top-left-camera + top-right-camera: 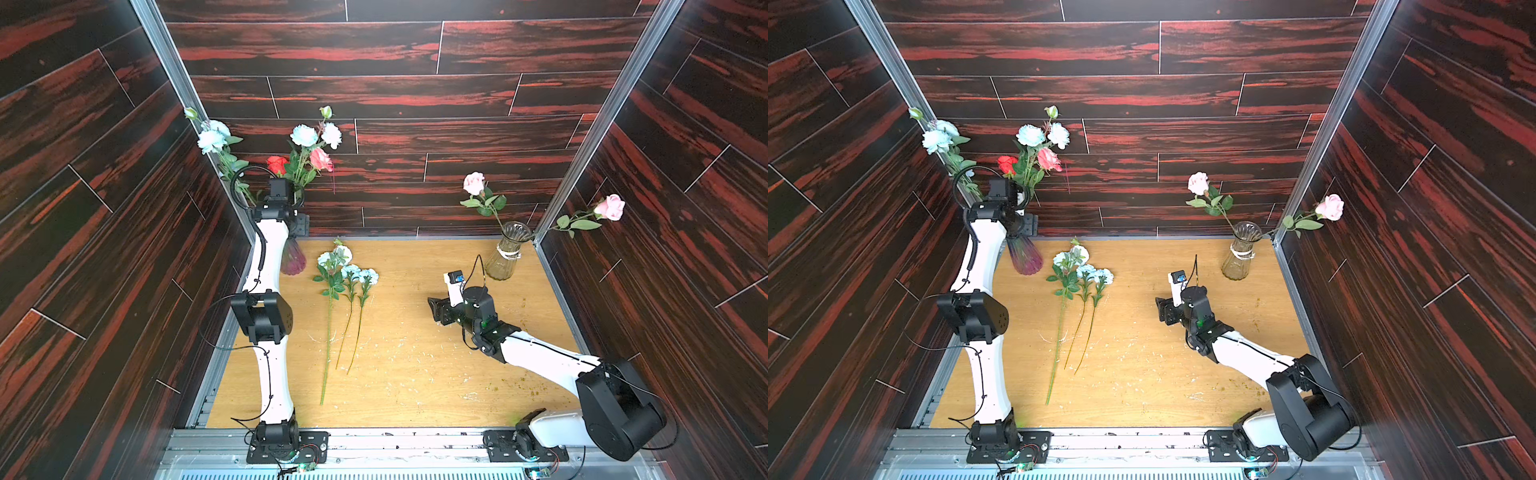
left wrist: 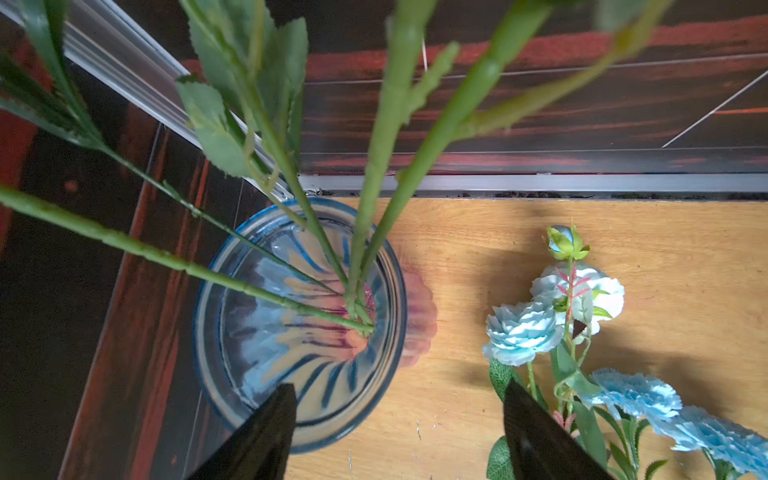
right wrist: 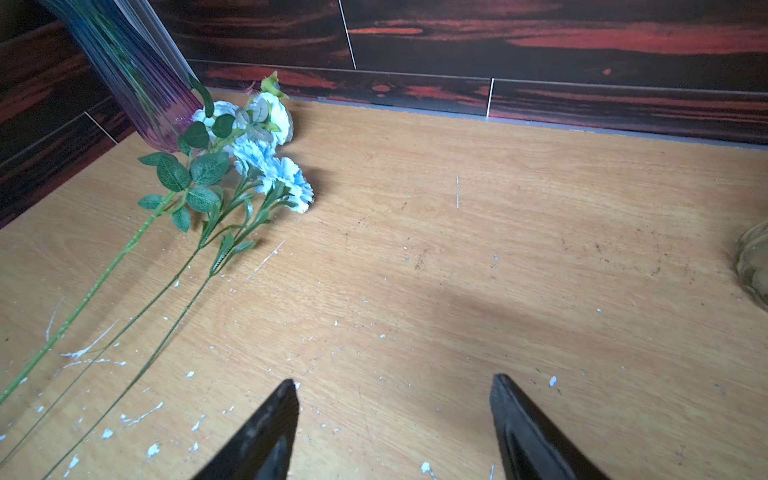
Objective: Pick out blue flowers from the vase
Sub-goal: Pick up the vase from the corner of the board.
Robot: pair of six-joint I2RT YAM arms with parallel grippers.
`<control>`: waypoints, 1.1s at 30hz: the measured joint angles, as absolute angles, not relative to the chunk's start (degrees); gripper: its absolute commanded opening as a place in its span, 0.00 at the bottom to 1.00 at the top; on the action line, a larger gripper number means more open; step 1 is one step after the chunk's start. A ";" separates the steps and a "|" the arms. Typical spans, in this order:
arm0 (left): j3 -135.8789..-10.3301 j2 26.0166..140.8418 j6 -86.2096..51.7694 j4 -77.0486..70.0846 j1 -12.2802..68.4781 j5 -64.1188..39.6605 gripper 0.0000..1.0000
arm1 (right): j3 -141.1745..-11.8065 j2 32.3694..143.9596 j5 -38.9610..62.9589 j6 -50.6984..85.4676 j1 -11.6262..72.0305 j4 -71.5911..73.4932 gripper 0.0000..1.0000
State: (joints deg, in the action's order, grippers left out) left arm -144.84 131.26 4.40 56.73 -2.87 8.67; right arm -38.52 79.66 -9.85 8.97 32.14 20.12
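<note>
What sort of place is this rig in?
Probably a lab robot cell, not a home: wood-print panels on aluminium framing, left arm and right arm bolted to a rail.

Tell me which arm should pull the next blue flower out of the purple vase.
Left. The left gripper hangs over the purple vase that holds blue flowers, jaws open; the right gripper is across the table.

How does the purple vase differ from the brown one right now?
Colour: the purple vase shades blue to purple; the brown vase is amber-brown, with twine round its neck.
Contents: the purple vase holds blue flowers, a red rose and a pink rose; the brown vase holds only two pink roses.
The left gripper hangs open above the purple vase; none is over the brown vase.
Both stand upright by the back wall.
</note>
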 measured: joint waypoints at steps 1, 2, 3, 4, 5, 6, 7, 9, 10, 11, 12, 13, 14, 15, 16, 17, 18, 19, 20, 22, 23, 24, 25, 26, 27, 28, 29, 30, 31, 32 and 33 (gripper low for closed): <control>-144.86 131.26 4.58 56.53 -2.87 8.60 0.79 | -38.52 79.66 -9.85 8.97 32.14 20.10 0.75; -144.84 131.28 4.71 56.40 -2.87 8.56 0.79 | -38.52 79.66 -9.85 8.97 32.14 20.10 0.75; -144.86 131.35 4.78 56.36 -2.87 8.56 0.78 | -38.52 79.66 -9.85 8.97 32.14 20.08 0.75; -144.88 131.57 4.84 56.27 -2.87 8.54 0.77 | -38.52 79.66 -9.85 8.97 32.14 20.10 0.75; -144.92 131.83 4.95 56.16 -2.87 8.54 0.76 | -38.52 79.66 -9.82 8.97 32.14 20.10 0.75; -144.97 132.22 4.93 56.01 -2.87 8.56 0.74 | -38.52 79.66 -9.85 8.97 32.14 20.10 0.75; -144.99 132.64 5.06 55.92 -2.87 8.56 0.72 | -38.52 79.68 -9.82 8.97 32.14 20.10 0.75; -145.14 133.93 5.43 55.75 -2.87 8.75 0.70 | -38.52 79.68 -9.82 8.97 32.14 20.10 0.75; -145.43 134.54 5.63 55.37 -2.87 9.02 0.70 | -38.52 79.72 -9.80 8.97 32.14 20.10 0.75; -145.53 135.00 5.72 54.94 -2.87 9.32 0.69 | -38.52 79.77 -9.80 8.97 32.14 20.08 0.75; -145.58 135.31 5.87 54.59 -2.90 9.56 0.67 | -38.52 79.81 -9.80 8.97 32.14 20.08 0.75; -145.62 135.37 6.00 54.46 -2.90 9.76 0.66 | -38.52 79.83 -9.80 8.95 32.14 20.08 0.75; -145.62 135.41 6.04 54.37 -2.98 9.89 0.63 | -38.52 79.90 -9.80 8.97 32.14 20.08 0.75; -145.62 135.41 6.04 54.37 -3.05 10.02 0.59 | -38.52 79.94 -9.78 8.95 32.14 20.08 0.74; -145.62 135.41 6.15 54.35 -3.09 10.22 0.55 | -38.52 80.01 -9.78 8.95 32.14 20.08 0.74; -145.64 135.41 6.22 54.33 -3.18 10.41 0.53 | -38.52 80.05 -9.76 8.95 32.14 20.08 0.74; -145.69 135.44 6.33 54.33 -3.25 10.57 0.49 | -38.52 80.09 -9.72 8.95 32.14 20.05 0.74; -145.75 135.52 6.37 54.30 -3.29 10.79 0.44 | -38.52 80.09 -9.67 8.95 32.14 20.05 0.74; -145.75 135.57 6.44 54.15 -3.33 11.07 0.37 | -38.52 80.12 -9.65 8.95 32.14 20.05 0.74; -145.82 135.68 6.83 53.87 -3.42 11.42 0.26 | -38.52 80.18 -9.65 8.95 32.14 20.05 0.74; -145.88 135.72 6.87 53.58 -3.44 11.44 0.21 | -38.52 80.20 -9.65 8.95 32.14 20.03 0.74; -145.88 135.72 6.94 53.47 -3.44 11.55 0.17 | -38.52 80.25 -9.63 8.95 32.14 20.08 0.74; -145.88 135.72 7.11 53.43 -3.44 11.62 0.15 | -38.52 80.27 -9.63 8.95 32.14 20.03 0.74; -145.88 135.72 7.09 53.41 -3.44 12.05 0.12 | -38.52 80.27 -9.63 8.95 32.14 19.97 0.74; -145.88 135.72 7.55 53.47 -3.44 12.67 0.09 | -38.52 80.27 -9.63 8.95 32.14 19.99 0.74; -145.88 135.72 7.99 53.54 -3.44 13.50 0.06 | -38.52 80.27 -9.63 8.95 32.14 19.97 0.74; -145.86 135.66 8.14 53.60 -3.44 13.85 0.04 | -38.52 80.27 -9.63 8.95 32.14 19.97 0.74; -145.82 135.59 8.16 53.43 -3.46 13.93 0.00 | -38.52 80.29 -9.63 8.95 32.14 19.97 0.74; -145.64 135.48 8.14 53.32 -3.51 13.96 0.00 | -38.57 80.31 -9.63 8.95 32.14 19.97 0.74; -145.32 135.24 8.14 53.25 -3.53 13.96 0.00 | -38.63 80.38 -9.63 8.95 32.14 19.88 0.74; -145.12 135.06 8.14 53.25 -3.53 13.96 0.00 | -38.70 80.42 -9.63 8.95 32.14 19.88 0.74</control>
